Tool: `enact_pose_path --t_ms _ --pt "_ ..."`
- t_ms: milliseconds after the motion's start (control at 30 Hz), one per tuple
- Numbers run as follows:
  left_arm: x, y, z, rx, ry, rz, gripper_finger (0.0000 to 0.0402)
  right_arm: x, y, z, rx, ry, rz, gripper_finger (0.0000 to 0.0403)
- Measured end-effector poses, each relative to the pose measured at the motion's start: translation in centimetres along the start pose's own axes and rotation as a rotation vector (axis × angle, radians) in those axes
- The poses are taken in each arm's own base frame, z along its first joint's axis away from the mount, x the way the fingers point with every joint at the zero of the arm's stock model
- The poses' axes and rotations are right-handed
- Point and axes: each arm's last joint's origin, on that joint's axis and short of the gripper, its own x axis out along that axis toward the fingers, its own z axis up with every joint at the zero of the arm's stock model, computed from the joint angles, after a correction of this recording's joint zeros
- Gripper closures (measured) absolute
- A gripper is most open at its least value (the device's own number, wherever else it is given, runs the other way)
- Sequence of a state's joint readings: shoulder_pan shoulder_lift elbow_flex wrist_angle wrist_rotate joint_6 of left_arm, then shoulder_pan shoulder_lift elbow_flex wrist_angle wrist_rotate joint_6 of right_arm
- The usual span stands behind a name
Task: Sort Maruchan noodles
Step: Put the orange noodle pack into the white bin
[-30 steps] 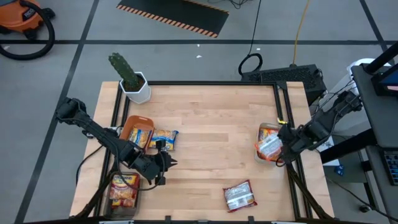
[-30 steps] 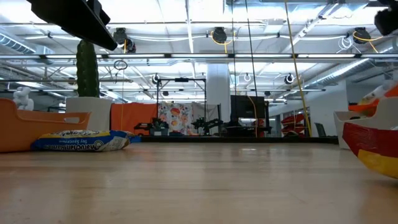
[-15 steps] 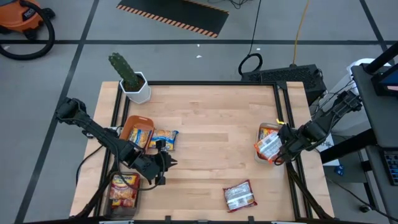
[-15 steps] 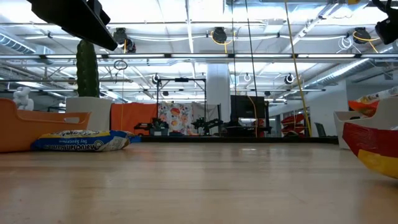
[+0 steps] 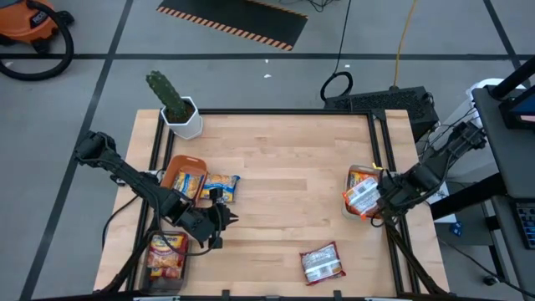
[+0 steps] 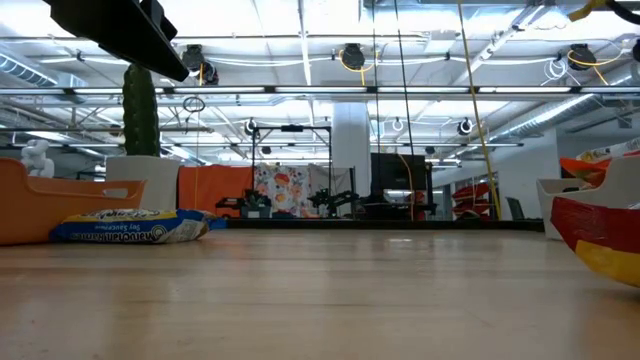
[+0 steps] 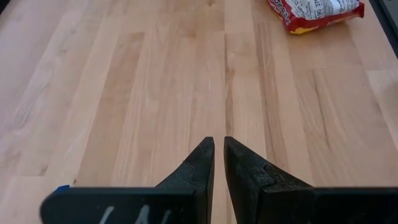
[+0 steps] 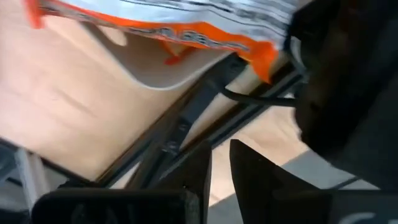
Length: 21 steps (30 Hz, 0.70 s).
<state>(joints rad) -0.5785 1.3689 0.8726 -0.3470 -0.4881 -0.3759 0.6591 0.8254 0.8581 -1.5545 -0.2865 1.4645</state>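
Observation:
Maruchan noodles lie in several places. One packet sits in the orange bowl [image 5: 185,177], and a blue-yellow packet [image 5: 221,186] lies flat on the table beside it. Red-yellow ones lie in the near-left grey tray [image 5: 166,255]. A red-white packet [image 5: 322,262] lies flat near the front edge. Orange-white packets [image 5: 362,194] are piled in the right tray [image 6: 556,199]. My left gripper [image 5: 224,219] hangs shut over bare wood. My right gripper [image 8: 219,149] stands beside the right tray, over the table's edge rail, open by a narrow gap with nothing between its fingers.
A potted cactus [image 5: 175,107] stands at the far left corner. Black frame rails [image 5: 391,167] run along the table's edges. Bare wood [image 5: 292,184] spans the middle of the table.
My right gripper has tipped and turned beside the right tray and has left the low view's upper right corner. The orange-white packet's raised end has sunk from its tilt and now lies lower on the pile in the tray.

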Motion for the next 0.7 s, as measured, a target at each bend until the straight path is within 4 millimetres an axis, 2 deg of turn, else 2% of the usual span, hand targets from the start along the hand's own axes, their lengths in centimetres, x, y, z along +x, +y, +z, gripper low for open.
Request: enact_pose_path --t_ms 233,367,567,700 --pt "-0.1 -0.2 -0.1 0.013 0.0 -0.006 0.036 0.0 1.2 0.4 -0.055 -0.141 0.086 0.0348" --pt "-0.1 -0.1 -0.1 0.013 0.0 -0.005 0.036 0.4 1.1 0.6 -0.024 -0.172 0.006 0.0348" --pt "-0.1 -0.2 -0.1 0.013 0.0 -0.005 0.036 2.9 1.0 1.4 0.009 -0.172 -0.112 0.0348" --pt "-0.1 -0.1 -0.1 0.013 0.0 -0.005 0.036 2.9 1.4 1.6 0.047 -0.221 -0.138 0.0348"
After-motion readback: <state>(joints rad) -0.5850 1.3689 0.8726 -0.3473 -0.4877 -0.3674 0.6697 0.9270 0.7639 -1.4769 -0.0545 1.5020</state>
